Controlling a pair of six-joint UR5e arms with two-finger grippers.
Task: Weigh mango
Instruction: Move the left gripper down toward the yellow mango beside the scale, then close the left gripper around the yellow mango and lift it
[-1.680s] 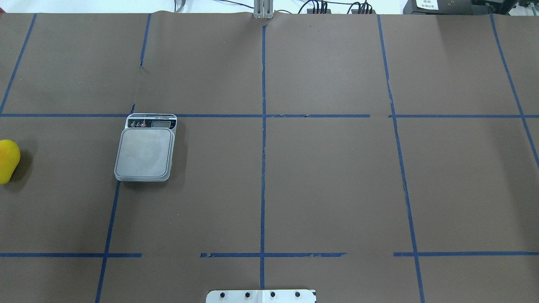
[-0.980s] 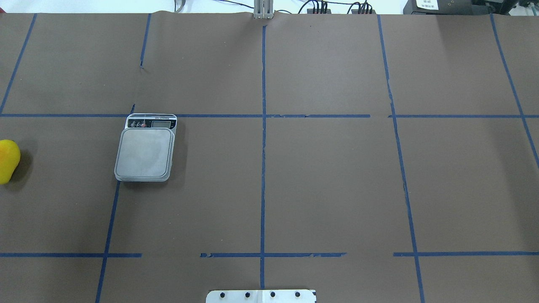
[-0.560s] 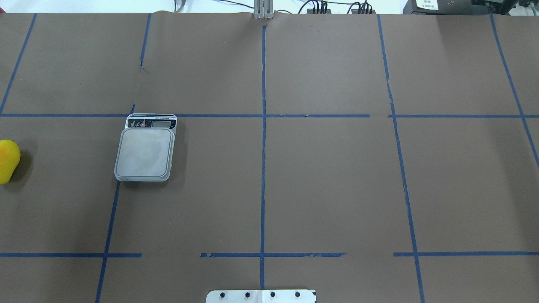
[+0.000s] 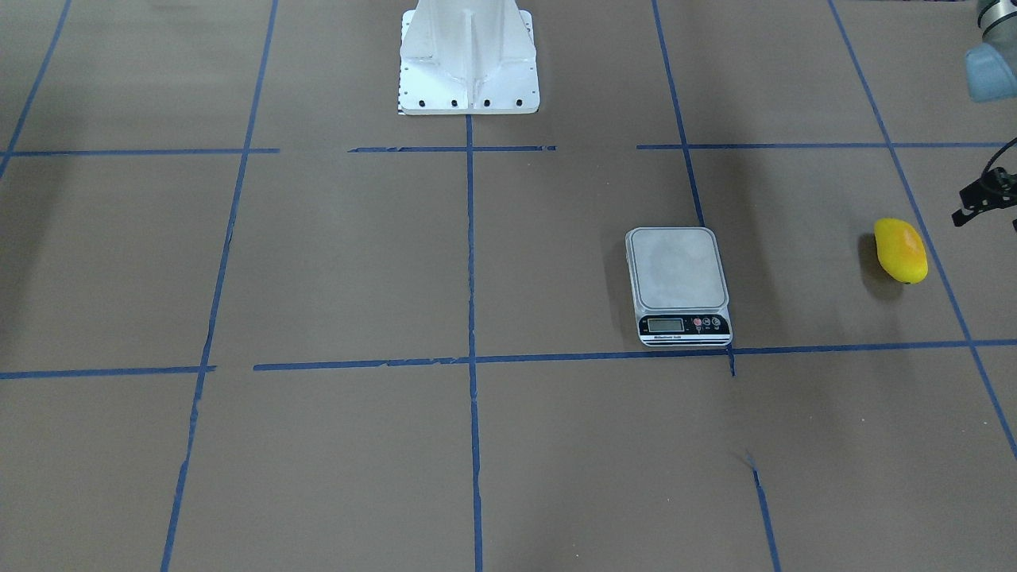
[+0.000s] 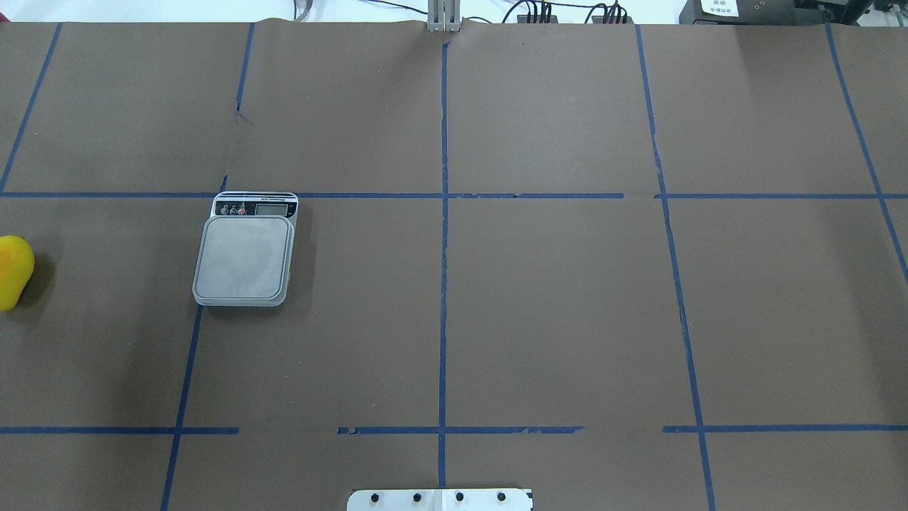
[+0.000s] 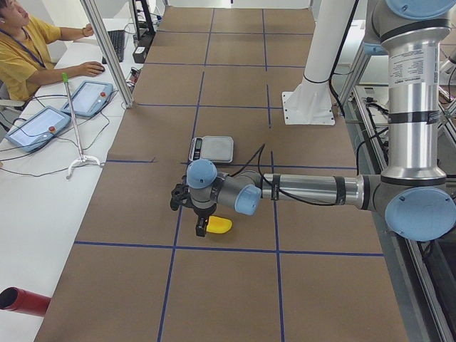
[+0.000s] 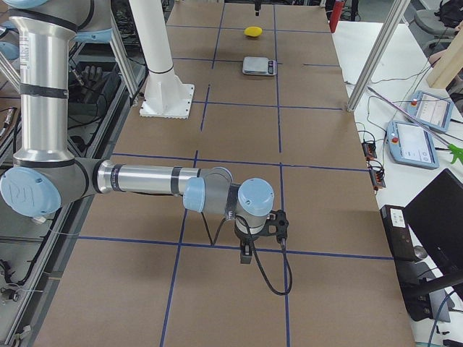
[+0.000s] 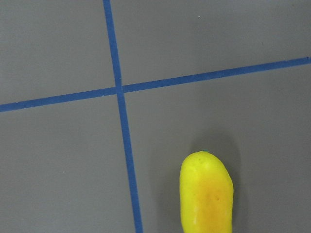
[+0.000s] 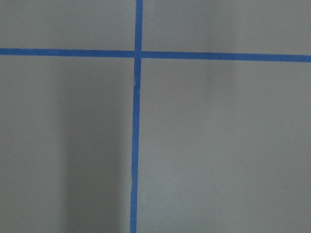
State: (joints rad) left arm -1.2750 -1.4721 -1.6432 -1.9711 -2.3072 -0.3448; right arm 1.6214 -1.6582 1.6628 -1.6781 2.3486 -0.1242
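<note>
Shows left hand (image 6: 200, 229) poised beside mango (image 5: 14, 272) for pickup toward bare scale (image 5: 245, 257) to its right; cannot tell if hand apart or together.

Nothing has visibly changed in the overhead view: mango (image 5: 14, 273) and scale (image 5: 245, 259) sit as before.

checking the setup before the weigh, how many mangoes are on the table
1. The mango lies on the table, apart from the scale, toward the robot's left end. The scale's platform is bare. No other mango shows in any view.
</note>
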